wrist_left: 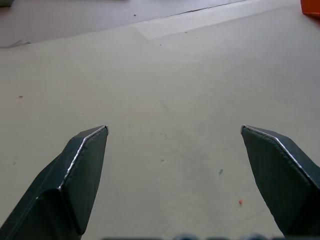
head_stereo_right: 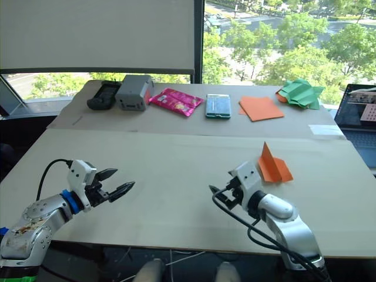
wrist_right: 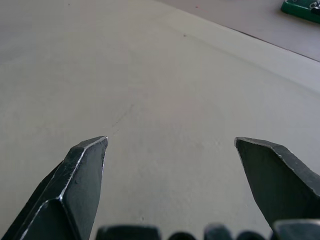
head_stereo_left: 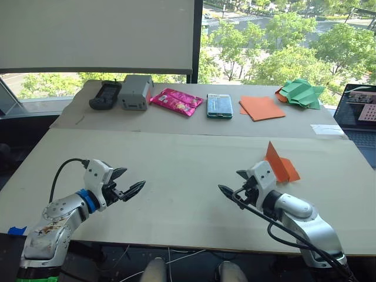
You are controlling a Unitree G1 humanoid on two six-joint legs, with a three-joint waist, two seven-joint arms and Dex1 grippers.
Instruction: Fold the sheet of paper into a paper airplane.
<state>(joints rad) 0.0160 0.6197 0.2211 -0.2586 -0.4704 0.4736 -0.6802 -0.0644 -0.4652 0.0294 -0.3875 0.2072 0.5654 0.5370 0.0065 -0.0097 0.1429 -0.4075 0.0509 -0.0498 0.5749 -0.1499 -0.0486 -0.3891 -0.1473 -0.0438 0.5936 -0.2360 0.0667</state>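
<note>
The sheet of paper stands folded as a small orange paper airplane [head_stereo_left: 281, 165] on the beige table [head_stereo_left: 176, 158], right of centre, its pointed fin sticking up. My right gripper [head_stereo_left: 229, 180] hovers just in front and to the left of it, open, nothing between its fingers and not touching the paper. My left gripper [head_stereo_left: 134, 177] is far off at the near left, also open and empty. In both wrist views the fingers [wrist_left: 85, 165] [wrist_right: 80, 170] spread wide over bare tabletop. An orange corner [wrist_left: 312, 7] shows at the edge of the left wrist view.
Along the back board lie a black device [head_stereo_left: 105, 94], a grey box [head_stereo_left: 135, 91], a pink packet [head_stereo_left: 176, 101], a teal case [head_stereo_left: 220, 106], smooth orange sheets [head_stereo_left: 261, 107] and green crumpled paper [head_stereo_left: 301, 93]. A laptop [head_stereo_left: 358, 108] sits at the far right.
</note>
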